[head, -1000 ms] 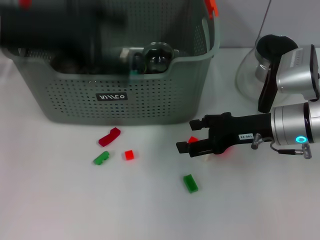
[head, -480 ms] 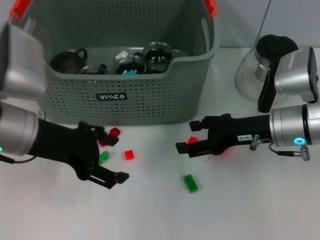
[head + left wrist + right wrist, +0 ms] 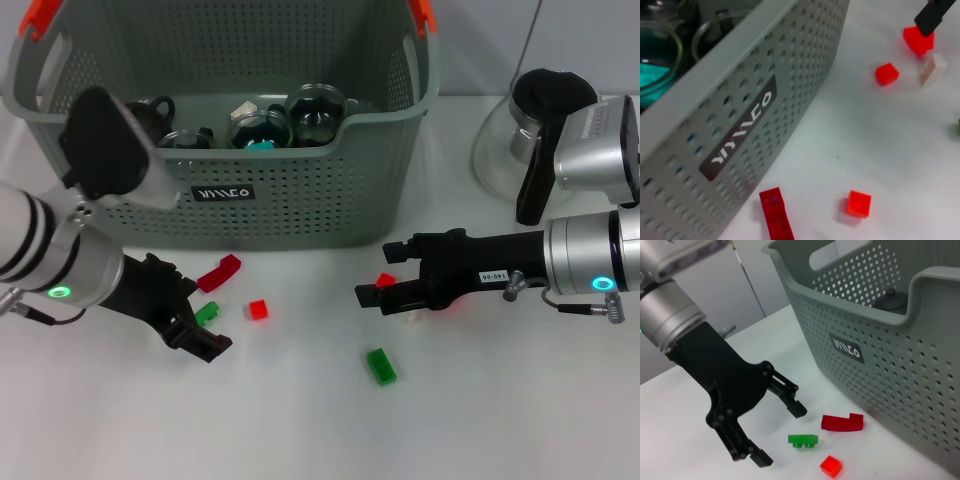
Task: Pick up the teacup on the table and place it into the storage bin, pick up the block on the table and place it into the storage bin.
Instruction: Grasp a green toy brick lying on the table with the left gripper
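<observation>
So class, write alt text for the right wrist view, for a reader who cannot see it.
The open left gripper hovers low over a white table, beside a green block. A dark red block and a small red block lie by the grey-green storage bin.

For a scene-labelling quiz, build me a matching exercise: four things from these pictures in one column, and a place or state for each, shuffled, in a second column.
Things
1. left pincer
2. right pincer
3. storage bin
4. small red cube

Places or states
A. holds glassware
B. open, tips by the green block
C. open, tips at a red block that lies next to a white block
D. lies loose on the table, between the two pincers

Pairs: 1-B, 2-C, 3-A, 4-D
</observation>
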`<state>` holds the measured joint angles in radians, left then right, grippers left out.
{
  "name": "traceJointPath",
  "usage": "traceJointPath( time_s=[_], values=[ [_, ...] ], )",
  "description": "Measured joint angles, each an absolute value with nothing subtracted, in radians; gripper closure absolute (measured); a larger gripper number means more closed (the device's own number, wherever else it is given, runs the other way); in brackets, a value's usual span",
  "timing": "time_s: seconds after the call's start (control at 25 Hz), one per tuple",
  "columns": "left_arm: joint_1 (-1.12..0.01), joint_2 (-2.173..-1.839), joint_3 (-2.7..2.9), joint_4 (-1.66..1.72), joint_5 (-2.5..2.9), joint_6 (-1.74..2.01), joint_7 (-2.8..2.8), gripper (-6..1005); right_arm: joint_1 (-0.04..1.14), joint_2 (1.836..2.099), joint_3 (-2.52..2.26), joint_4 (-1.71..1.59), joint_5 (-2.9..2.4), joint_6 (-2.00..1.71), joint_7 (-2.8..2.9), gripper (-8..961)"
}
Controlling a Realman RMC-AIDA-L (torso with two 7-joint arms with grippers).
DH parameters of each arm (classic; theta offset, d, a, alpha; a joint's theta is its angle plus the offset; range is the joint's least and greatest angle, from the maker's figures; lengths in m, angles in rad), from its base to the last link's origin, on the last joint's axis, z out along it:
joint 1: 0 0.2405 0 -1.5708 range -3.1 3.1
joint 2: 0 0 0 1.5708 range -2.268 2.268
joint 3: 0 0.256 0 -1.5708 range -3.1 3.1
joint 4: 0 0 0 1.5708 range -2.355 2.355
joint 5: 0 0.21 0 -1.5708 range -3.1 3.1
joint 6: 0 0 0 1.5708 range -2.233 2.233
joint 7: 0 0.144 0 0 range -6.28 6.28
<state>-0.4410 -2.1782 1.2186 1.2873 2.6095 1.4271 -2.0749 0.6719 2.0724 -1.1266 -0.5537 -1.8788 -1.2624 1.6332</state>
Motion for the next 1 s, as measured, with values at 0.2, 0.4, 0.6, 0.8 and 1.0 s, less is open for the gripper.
traceJointPath(
  time_s=[0.2,0.4,0.6,0.8,1.0],
  values=[
    [-0.455,-2.177,1.26,1.27,2.644,1.392,-2.134,115,0.672,2.071,-1.125,-0.552,-1.878,-1.262,1.634,30],
    [-0.467,-2.176,1.28,1.241,2.646,1.363,-2.142,136,0.672,2.07,-1.114,-0.549,-1.878,-1.262,1.629,30],
    [-0.479,-2.175,1.284,1.208,2.666,1.335,-2.152,157,0.672,2.069,-1.114,-0.548,-1.878,-1.262,1.628,30],
    [-0.481,-2.175,1.298,1.202,2.672,1.324,-2.158,178,0.672,2.069,-1.114,-0.548,-1.879,-1.262,1.628,31],
    [-0.487,-2.175,1.302,1.181,2.686,1.297,-2.168,327,0.672,2.069,-1.114,-0.549,-1.879,-1.262,1.626,31]
  ],
)
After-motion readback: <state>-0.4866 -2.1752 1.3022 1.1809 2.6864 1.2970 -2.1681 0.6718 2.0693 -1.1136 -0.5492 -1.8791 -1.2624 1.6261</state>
